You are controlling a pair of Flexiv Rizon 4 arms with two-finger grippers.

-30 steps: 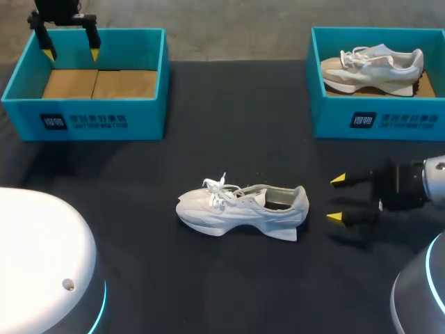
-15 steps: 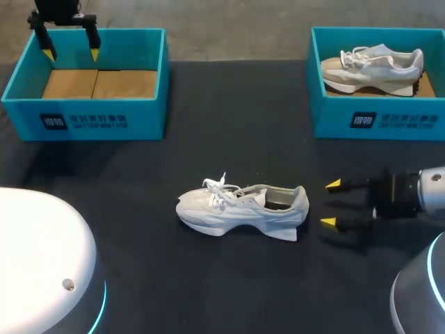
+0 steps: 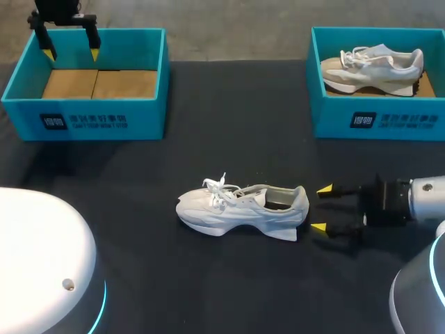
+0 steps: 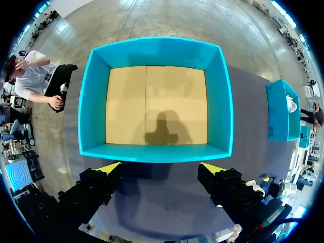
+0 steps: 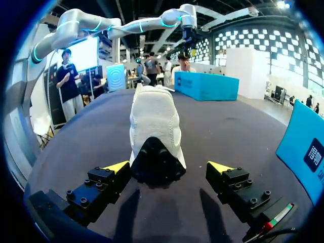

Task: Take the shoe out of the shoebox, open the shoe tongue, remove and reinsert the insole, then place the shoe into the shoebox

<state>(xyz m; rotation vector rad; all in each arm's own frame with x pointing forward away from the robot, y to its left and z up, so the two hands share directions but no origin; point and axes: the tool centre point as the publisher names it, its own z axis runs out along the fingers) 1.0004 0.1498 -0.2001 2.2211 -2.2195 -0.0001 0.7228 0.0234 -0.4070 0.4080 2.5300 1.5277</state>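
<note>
A white mesh running shoe (image 3: 240, 209), likely light and soft-sided with a stiffer heel that looks best for gripping, sits upright on the black table (image 3: 208, 125), heel just ahead of the right gripper (image 3: 321, 209), whose yellow-tipped fingers are spread apart.

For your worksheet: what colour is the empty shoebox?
Shoebox: teal walls, brown floor; left wrist view.
</note>
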